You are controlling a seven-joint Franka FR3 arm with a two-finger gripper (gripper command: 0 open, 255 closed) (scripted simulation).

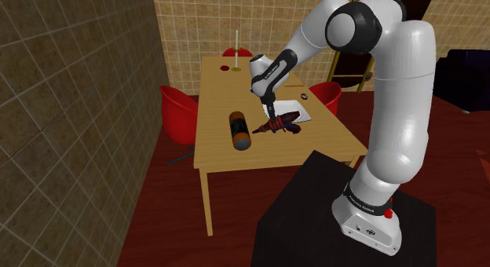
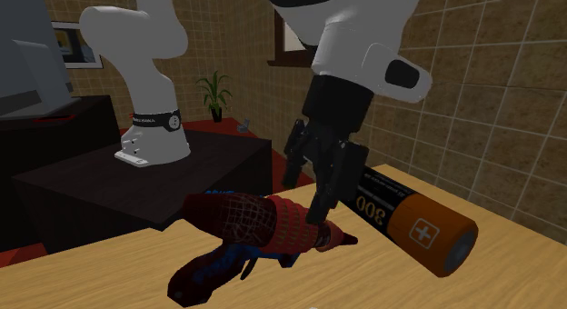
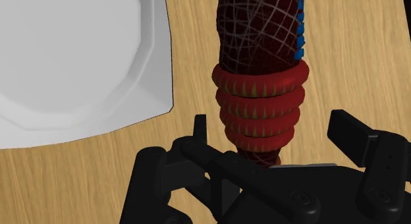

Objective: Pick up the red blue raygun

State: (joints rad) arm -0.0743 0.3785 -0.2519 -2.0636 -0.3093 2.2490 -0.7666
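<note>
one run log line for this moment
phase: pre-grasp | gripper: open, astride raygun muzzle rings | raygun: on wooden table, beside white plate | lift: not yet

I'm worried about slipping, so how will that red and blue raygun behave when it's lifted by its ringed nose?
The raygun looks like a rigid moulded body, so probably no flopping. The ringed nose tapers inside the open gripper, so it might slide out. The handle lies far from there, so it may tilt.

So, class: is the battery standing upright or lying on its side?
On its side: the battery lies lengthwise on the table, its round ends facing sideways.
</note>
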